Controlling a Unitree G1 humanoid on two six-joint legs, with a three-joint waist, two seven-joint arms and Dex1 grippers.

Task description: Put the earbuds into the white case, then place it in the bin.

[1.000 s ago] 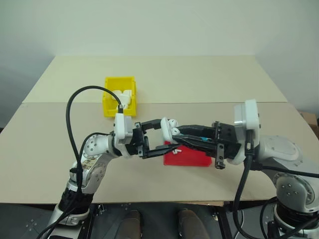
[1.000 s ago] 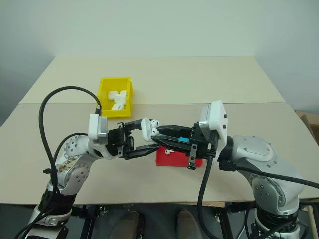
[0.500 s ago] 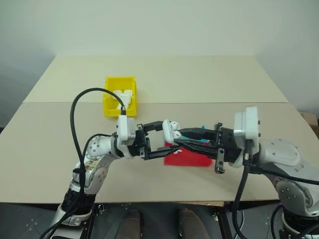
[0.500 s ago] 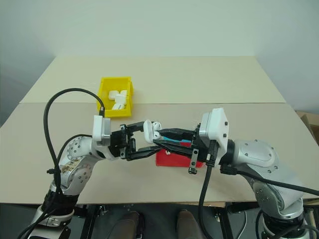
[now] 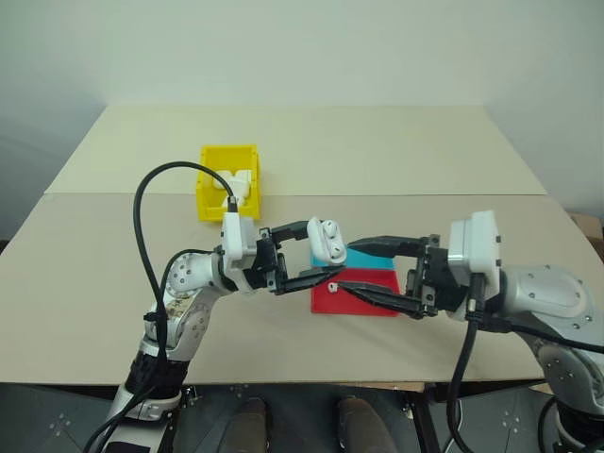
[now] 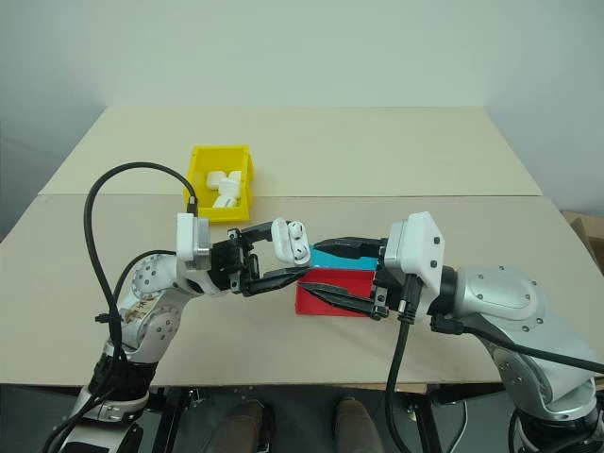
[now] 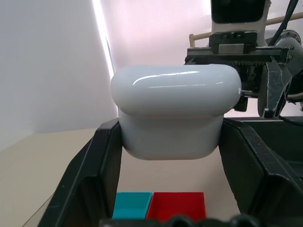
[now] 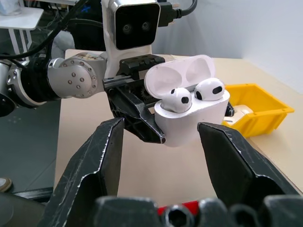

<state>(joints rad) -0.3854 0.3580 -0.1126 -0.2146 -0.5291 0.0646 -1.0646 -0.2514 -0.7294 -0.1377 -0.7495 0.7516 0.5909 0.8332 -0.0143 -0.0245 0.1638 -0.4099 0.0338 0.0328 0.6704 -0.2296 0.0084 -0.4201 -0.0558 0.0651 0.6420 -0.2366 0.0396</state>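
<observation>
**Both earbuds seated, case lid up**

I see the yellow bin far back on the table. My right gripper gapes empty. My left gripper clamps the white case, earbuds inside.

Two pale beige counter surfaces set end to end, a seam running across between them; plain off-white wall behind, evenly lit; dark floor below the near edge

A beige table carries the bin and a red-and-blue tray.
</observation>
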